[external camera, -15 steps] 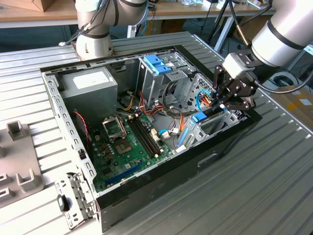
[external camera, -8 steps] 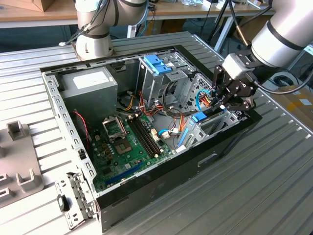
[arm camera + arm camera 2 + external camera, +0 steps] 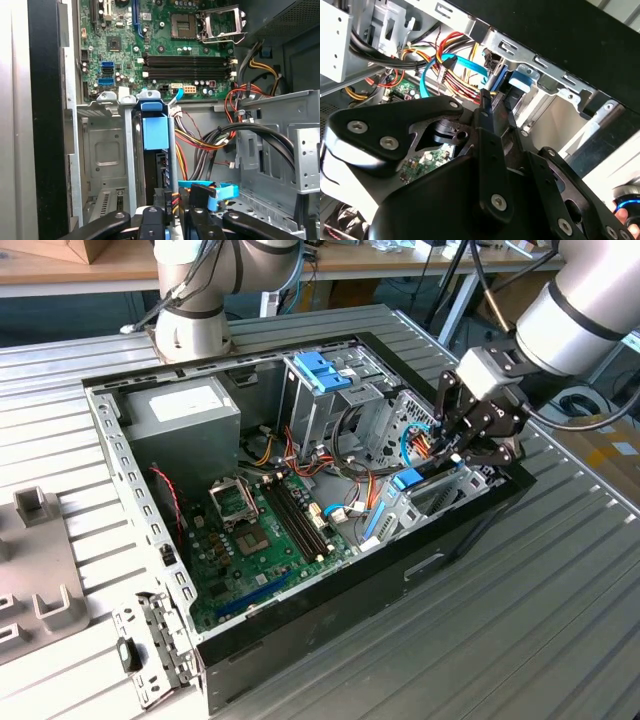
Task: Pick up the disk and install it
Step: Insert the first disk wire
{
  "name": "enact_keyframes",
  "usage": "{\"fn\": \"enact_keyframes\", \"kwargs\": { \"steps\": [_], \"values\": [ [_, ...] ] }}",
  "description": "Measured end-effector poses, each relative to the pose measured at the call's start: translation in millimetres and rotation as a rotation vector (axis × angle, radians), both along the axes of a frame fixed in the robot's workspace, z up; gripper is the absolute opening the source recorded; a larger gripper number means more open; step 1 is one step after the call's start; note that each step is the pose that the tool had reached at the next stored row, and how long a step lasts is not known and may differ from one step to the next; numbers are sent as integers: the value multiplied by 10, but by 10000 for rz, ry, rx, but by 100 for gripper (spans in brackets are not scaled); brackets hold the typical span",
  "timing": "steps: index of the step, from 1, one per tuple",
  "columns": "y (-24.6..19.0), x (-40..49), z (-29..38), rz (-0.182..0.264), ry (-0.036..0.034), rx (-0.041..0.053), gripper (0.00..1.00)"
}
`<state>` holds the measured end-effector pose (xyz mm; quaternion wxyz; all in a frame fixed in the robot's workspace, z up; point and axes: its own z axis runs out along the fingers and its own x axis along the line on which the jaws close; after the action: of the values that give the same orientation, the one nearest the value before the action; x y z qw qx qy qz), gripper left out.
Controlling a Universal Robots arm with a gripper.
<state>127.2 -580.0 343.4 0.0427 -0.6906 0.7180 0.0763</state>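
disk standing on edge inside the metal drive bay, at the case's 4 o'clock corner in the exterior view. light blue frame tab uppermost, dark body dropping away beneath it into the slot. in the first wrist view the blue tab sits tight between two grey bay walls, little free room on either flank. in the second wrist view the same blue frame lies just under the bay's punched steel rail.

gripper hanging just beside the disk, at about 2 o'clock from the blue tab in the exterior view, low enough to reach inside the case opening. in both wrist views the gripper lines up with the disk's near end. the jaws are slightly spread; cannot tell whether anything touches the disk.

crowded just beside the bay: a bundle of red, yellow and black cables and a light blue flat cable looping close to the gripper. black case rim running right beside the bay. open air above the bay.

farther off in the exterior view: green motherboard at 9 o'clock from the disk, blue handle atop a cage at 11 o'clock, grey power-supply box at 10 o'clock. ribbed metal table under the case, bare and open toward 5 o'clock.
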Motion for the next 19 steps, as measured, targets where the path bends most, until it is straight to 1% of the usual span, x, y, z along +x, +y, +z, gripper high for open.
{"fn": "enact_keyframes", "kwargs": {
  "steps": [1,2,6,7,8,9,10,11,13,19],
  "values": [
    [1,0,51,0,0,0,26],
    [1,0,69,0,0,-1,26],
    [3,3,72,2,4,0,25],
    [3,22,71,2,26,-2,18],
    [3,43,69,3,50,-1,18],
    [3,64,68,6,75,-1,11],
    [3,79,67,8,95,-1,10],
    [5,106,65,14,131,-1,10],
    [7,136,63,21,170,-1,10],
    [15,227,62,38,234,-3,10]
  ]
}}
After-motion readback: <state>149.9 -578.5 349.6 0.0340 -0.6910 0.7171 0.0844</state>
